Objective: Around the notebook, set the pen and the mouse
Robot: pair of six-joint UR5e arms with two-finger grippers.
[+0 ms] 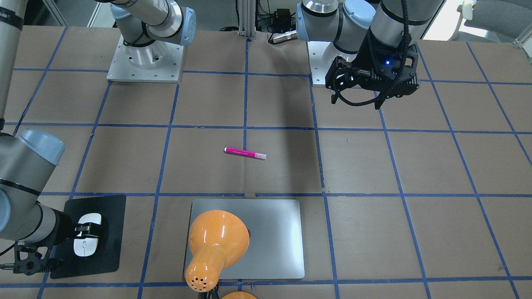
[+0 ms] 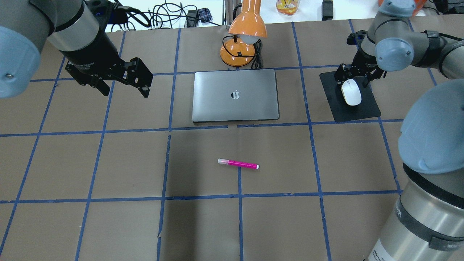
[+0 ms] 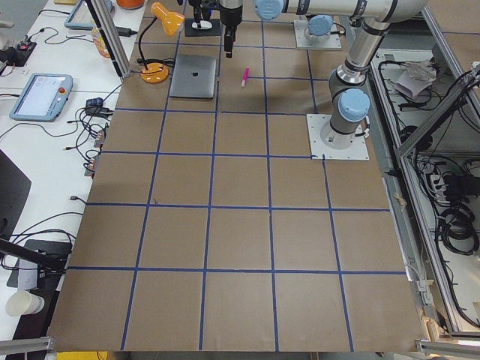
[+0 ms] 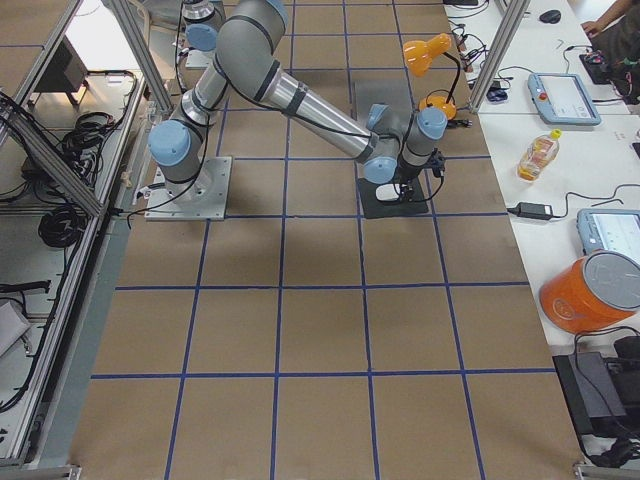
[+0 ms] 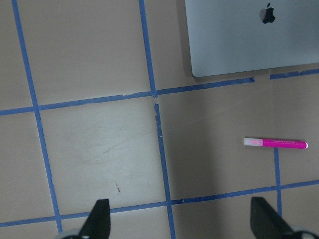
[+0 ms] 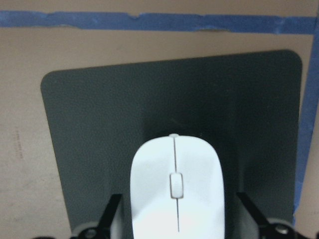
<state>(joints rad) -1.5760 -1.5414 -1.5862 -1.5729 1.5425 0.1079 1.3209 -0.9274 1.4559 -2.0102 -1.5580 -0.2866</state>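
White mouse (image 6: 177, 169), rear cut off, between parted right pincer (image 6: 178, 219); left pincer (image 5: 182, 221) apart too.

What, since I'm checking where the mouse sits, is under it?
A black mat lies under the mouse, flat on the brown table. The mat's patch directly beneath the mouse is covered, so anything there cannot be seen.

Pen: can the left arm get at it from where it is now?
Probably yes. The left gripper hangs open above the table; the pen lies alone, apart from the notebook, with nothing between gripper and pen.
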